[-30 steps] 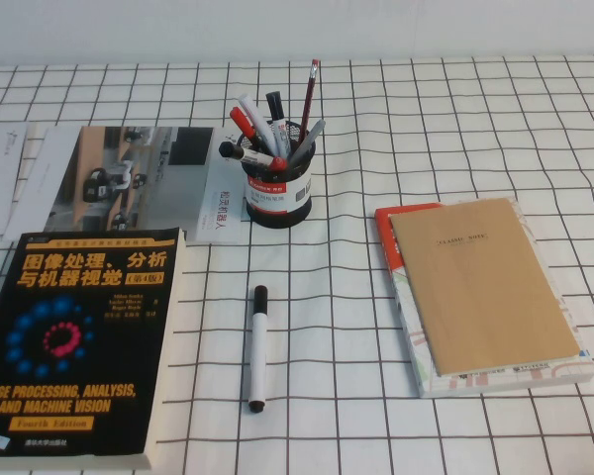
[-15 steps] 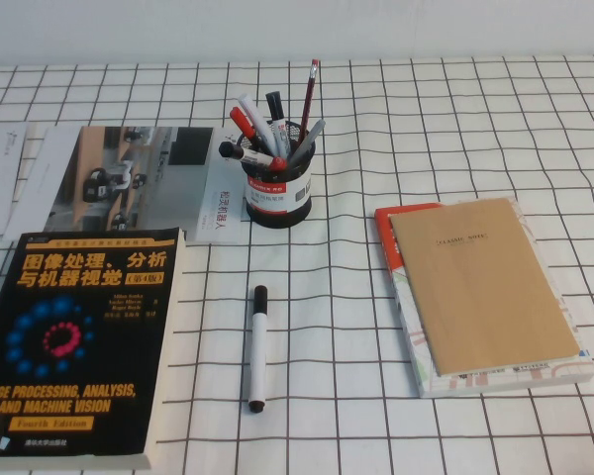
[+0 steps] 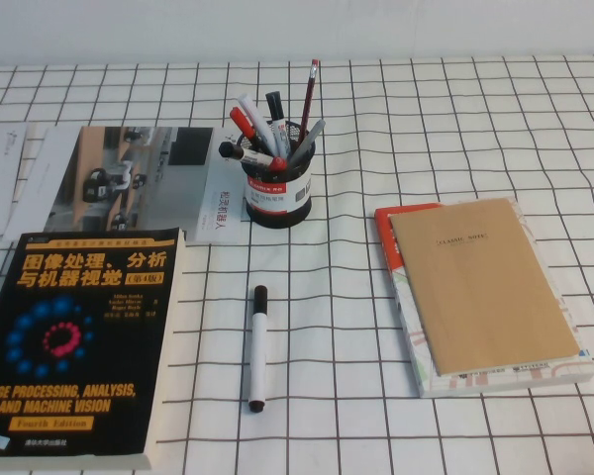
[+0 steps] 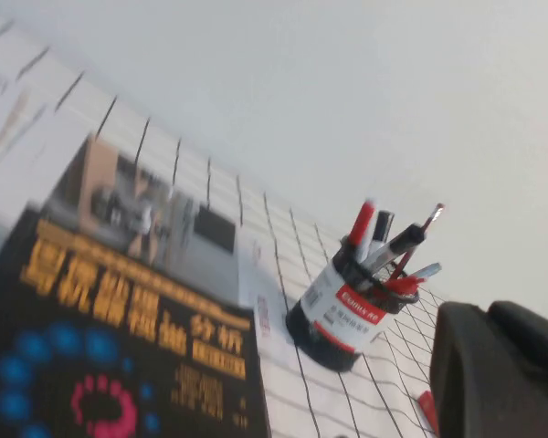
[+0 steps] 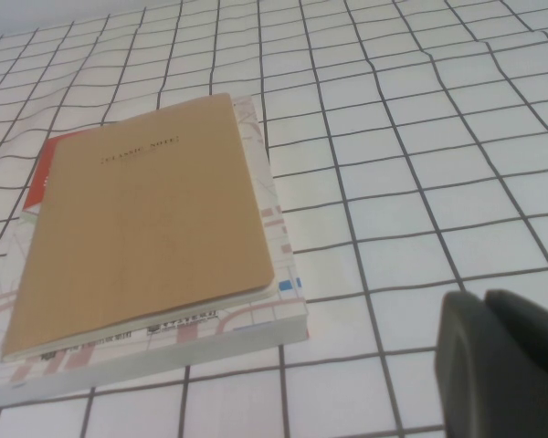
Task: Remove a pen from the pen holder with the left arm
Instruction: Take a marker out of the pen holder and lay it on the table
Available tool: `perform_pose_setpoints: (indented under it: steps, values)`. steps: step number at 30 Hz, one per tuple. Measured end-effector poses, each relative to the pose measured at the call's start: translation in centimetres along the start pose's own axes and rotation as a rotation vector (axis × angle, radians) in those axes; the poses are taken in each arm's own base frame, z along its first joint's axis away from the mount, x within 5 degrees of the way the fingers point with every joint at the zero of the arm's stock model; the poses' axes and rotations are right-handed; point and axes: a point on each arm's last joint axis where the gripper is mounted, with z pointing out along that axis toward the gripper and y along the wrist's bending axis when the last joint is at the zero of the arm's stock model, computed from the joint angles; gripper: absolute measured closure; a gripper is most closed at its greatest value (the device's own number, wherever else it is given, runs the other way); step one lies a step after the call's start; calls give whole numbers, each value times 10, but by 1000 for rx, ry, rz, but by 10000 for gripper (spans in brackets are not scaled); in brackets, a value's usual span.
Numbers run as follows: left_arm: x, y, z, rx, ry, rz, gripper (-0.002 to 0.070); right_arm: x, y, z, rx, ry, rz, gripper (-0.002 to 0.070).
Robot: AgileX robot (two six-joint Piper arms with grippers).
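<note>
Black mesh pen holder [image 3: 277, 190], filled with markers, is set at far centre; a white, black-capped marker pen [image 3: 258, 348] is laid flat nearer, well apart. Left gripper [image 4: 490, 319], pressed together and empty, is seen near left by a black textbook [image 3: 74, 346]. Right gripper [image 5: 484, 306], state indeterminable, is seen near right by a tan notebook [image 3: 480, 292].

The surface [image 3: 455, 129] looks like slightly wrinkled white cloth with a black grid. The holder [image 3: 277, 217] is black metal mesh with a glossy label [image 3: 275, 194]; the pen [image 3: 257, 348] is smooth white plastic. The notebook [image 3: 480, 297] has a matt brown paper cover, the book [image 3: 74, 346] a glossy black one.
</note>
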Motion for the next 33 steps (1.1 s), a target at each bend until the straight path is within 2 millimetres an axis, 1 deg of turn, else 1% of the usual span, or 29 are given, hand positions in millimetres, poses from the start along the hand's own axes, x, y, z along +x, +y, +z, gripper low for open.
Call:
perform_pose_setpoints:
  steps: [3, 6, 9, 13, 16, 19, 21, 26, 29, 33]
  values:
    - [-23, -22, -5, 45, -33, 208, 678, 0, 0, 0, 0, 0, 0, 692]
    - [-42, -36, 0, 41, -23, 341, 678, 0, 0, 0, 0, 0, 0, 693]
    - [-53, -42, 13, 18, 23, 447, 678, 0, 0, 0, 0, 0, 0, 693]
    - [-59, -44, 31, -5, 96, 524, 678, 0, 0, 0, 0, 0, 0, 692]
    - [-59, -45, 39, 0, 109, 534, 678, 0, 0, 0, 0, 0, 0, 693]
    - [-59, -45, 48, 17, 112, 596, 678, 0, 0, 0, 0, 0, 0, 692]
    - [-58, -47, 54, 29, 108, 605, 678, 0, 0, 0, 0, 0, 0, 692]
    - [-55, -53, 73, 77, 75, 569, 678, 0, 0, 0, 0, 0, 0, 692]
    - [-47, -56, 90, 106, 84, 566, 678, 0, 0, 0, 0, 0, 0, 692]
    - [-30, -59, 116, 160, 110, 641, 678, 0, 0, 0, 0, 0, 0, 693]
